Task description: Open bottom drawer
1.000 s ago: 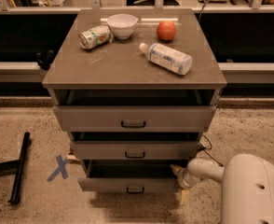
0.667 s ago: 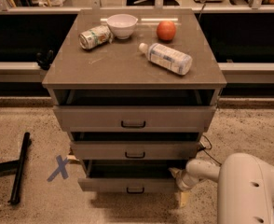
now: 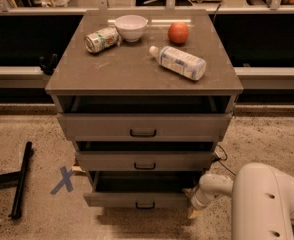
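The bottom drawer (image 3: 137, 199) is the lowest of three grey-beige drawers in the cabinet. It has a small black bar handle (image 3: 145, 205) and stands pulled out a little, with a dark gap above its front. My gripper (image 3: 193, 207) is low at the drawer's right end, beside the front right corner, at the end of my white arm (image 3: 217, 185). The middle drawer (image 3: 145, 161) and top drawer (image 3: 143, 127) also stand slightly out.
On the cabinet top (image 3: 127, 69) are a tipped can (image 3: 101, 39), a white bowl (image 3: 131, 27), an orange fruit (image 3: 178, 32) and a lying plastic bottle (image 3: 178, 62). A black bar (image 3: 21, 179) and a blue X mark (image 3: 63, 180) are on the floor to the left.
The white arm has shifted only slightly. The gripper stays at the bottom drawer's right end, and the drawer looks about as far out as before.
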